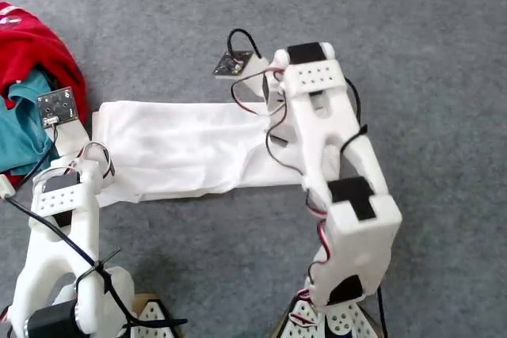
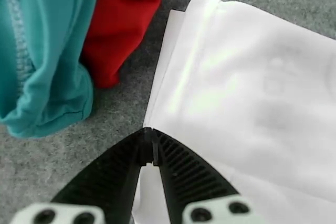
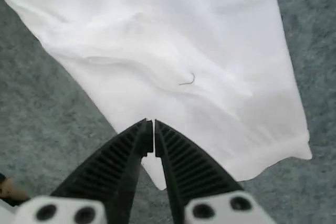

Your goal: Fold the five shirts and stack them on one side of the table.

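Your white shirt (image 1: 182,152) lies on the grey tabletop (image 1: 444,77) as a long folded strip, around the middle and a little toward the left side. The cloth is mostly flat, with some soft wrinkles.

Your left end effector (image 2: 148,142) stands at the left end of this strip. Its two fingers are closed, the tips are touching each other just at the edge of the white shirt (image 2: 252,93). I cannot tell if some cloth is caught between them.

Your right end effector (image 3: 149,127) is at the opposite end of the strip, over the edge of the white shirt (image 3: 184,51). Its fingers are also pressed together, with only a thin line between the tips. Here too you cannot see clearly if cloth is held. A small curled thread (image 3: 186,80) lies on the shirt near it.

At the far left edge of the tabletop you have a red shirt (image 1: 32,45) in a loose heap, and a teal shirt (image 1: 24,128) is lying against it. Both are near the white strip but apart from it.
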`<state>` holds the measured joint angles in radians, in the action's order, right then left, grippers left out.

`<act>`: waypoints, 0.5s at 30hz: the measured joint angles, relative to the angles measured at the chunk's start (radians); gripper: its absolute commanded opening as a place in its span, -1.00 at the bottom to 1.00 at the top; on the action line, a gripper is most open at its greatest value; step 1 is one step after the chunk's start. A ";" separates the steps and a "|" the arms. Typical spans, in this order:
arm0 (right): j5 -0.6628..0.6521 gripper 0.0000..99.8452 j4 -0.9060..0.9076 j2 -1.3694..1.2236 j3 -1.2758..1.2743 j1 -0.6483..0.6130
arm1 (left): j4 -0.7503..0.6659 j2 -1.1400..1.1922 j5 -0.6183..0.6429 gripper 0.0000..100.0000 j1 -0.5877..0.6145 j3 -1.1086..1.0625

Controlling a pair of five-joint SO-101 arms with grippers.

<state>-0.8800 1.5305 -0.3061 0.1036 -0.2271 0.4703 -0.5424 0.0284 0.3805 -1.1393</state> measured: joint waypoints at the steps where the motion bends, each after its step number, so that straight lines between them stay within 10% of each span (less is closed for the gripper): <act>1: 0.008 -0.97 -0.037 0.026 -0.052 -0.021 | 0.000 0.000 0.000 -0.94 0.000 0.000; 15: 0.209 -0.97 -0.394 -0.097 -0.204 -0.150 | 0.000 0.000 0.000 -0.94 0.000 0.000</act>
<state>-0.6713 1.1362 -0.4028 -0.1005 -0.3775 0.4703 -0.5424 0.0284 0.3805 -1.1393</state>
